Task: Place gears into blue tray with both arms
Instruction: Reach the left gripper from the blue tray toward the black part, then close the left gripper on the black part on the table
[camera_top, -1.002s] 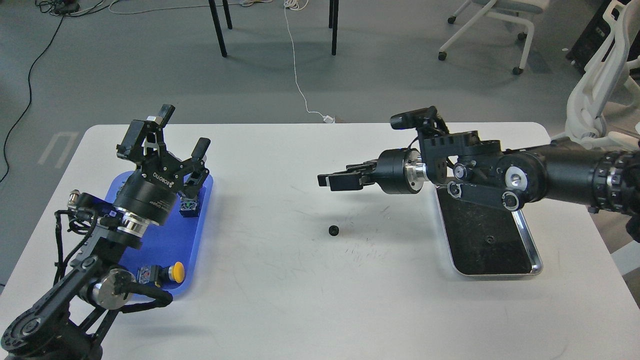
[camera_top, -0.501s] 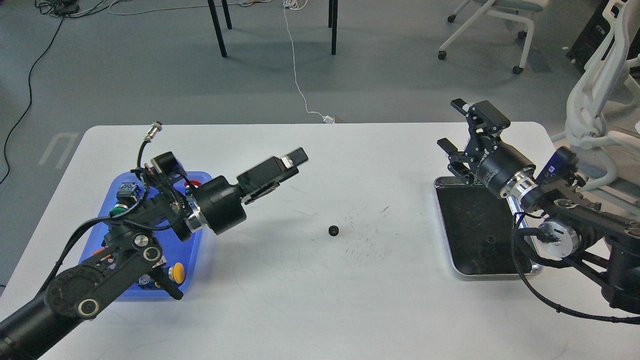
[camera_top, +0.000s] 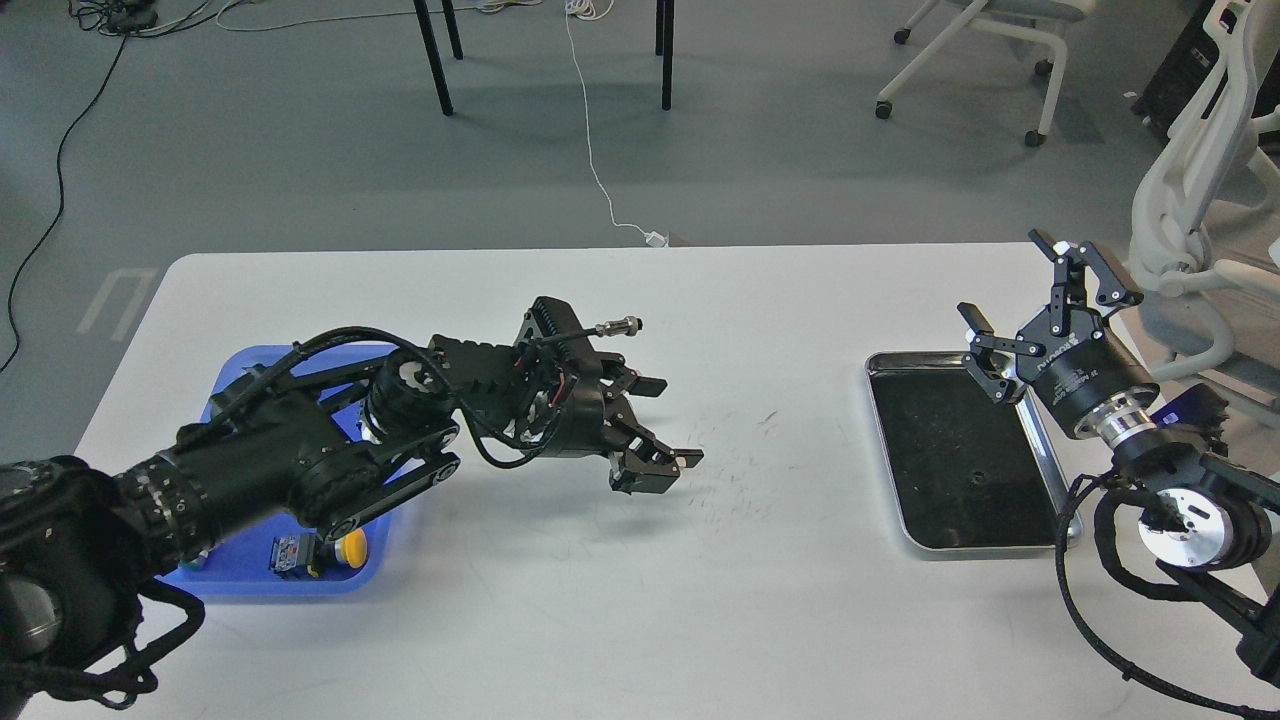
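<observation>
My left arm reaches from the blue tray (camera_top: 232, 362) out over the middle of the table. Its gripper (camera_top: 680, 423) is open and tilted down, with its fingertips close to the tabletop. No gear shows between or under its fingers; the lower finger (camera_top: 655, 470) covers that spot. A tiny dark gear (camera_top: 978, 478) lies faintly visible inside the silver-rimmed metal tray (camera_top: 1068, 520) at the right. My right gripper (camera_top: 1005, 282) is open and empty. It points up and away above that tray's far right corner.
Push-button switches lie in the blue tray, one with a yellow cap (camera_top: 351, 546). My left arm covers most of that tray. A white office chair (camera_top: 1190, 200) stands just off the table's right edge. Scuff marks spot the table's middle.
My left gripper swung right and down onto the spot where the lone black gear lay, which it now hides. My right arm drew further back to the right, its gripper still open.
</observation>
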